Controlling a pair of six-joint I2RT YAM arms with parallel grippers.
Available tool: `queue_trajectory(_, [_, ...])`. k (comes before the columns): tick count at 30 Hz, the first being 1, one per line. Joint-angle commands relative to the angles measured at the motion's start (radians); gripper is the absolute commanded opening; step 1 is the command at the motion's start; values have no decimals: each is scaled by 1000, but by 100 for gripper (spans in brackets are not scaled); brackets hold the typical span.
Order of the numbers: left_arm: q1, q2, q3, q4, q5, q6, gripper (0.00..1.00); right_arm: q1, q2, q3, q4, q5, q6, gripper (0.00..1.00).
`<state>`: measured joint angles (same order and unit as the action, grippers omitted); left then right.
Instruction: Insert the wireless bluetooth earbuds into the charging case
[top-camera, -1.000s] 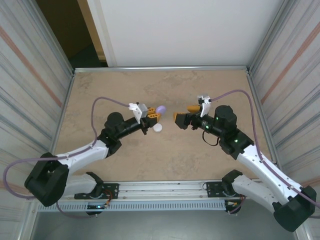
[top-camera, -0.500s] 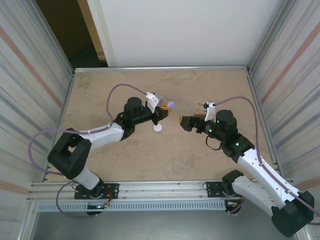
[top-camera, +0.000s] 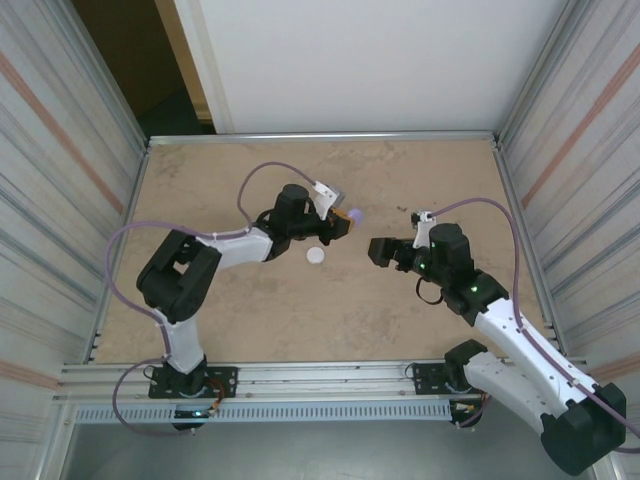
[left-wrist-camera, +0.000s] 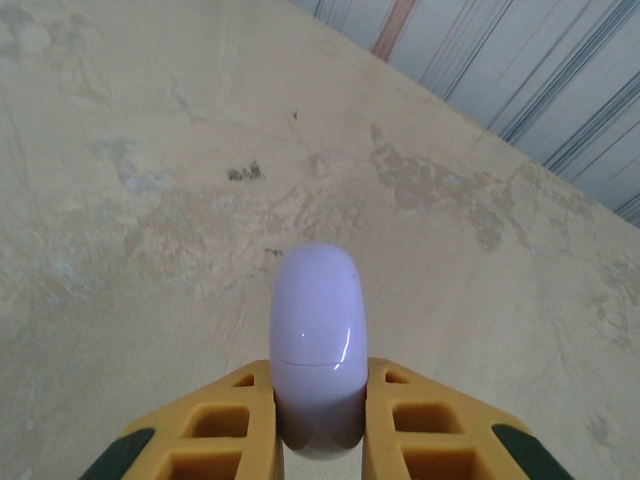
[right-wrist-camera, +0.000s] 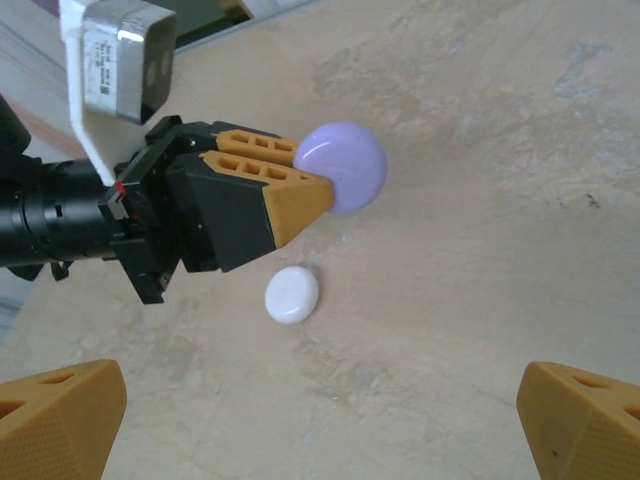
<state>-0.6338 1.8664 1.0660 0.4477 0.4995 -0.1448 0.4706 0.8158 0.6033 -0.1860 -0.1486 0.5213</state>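
The left end effector (top-camera: 342, 217) is closed on the purple charging case (left-wrist-camera: 315, 340), gripping its lower end between both yellow fingers; the rounded end projects forward. This case sits just beyond the white case (top-camera: 316, 256), towards the far side and slightly right. The white case lies flat on the table (top-camera: 250, 320), ungripped. To the right of the white case, well apart, the right end effector (top-camera: 380, 250) stands wide, holding nothing.
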Motion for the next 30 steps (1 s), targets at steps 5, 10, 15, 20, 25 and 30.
queue_trajectory(5, [29, 99, 90, -68, 69, -97, 0, -24, 33, -12, -10, 24, -42, 99])
queue_trajectory(10, [29, 150, 152, -172, 48, -80, 0, -33, 55, -16, 2, 17, -48, 99])
queue_trajectory(15, [30, 194, 194, -214, 61, -85, 0, -40, 75, -16, 9, 15, -53, 99])
queue_trajectory(20, [33, 223, 232, -241, 69, -96, 0, -47, 88, -14, 13, 6, -54, 99])
queue_trajectory(25, [35, 280, 257, -252, 75, -99, 1, -54, 96, -14, 13, 6, -60, 99])
queue_trajectory(30, [35, 300, 277, -280, 67, -97, 7, -62, 112, -14, 13, 0, -65, 99])
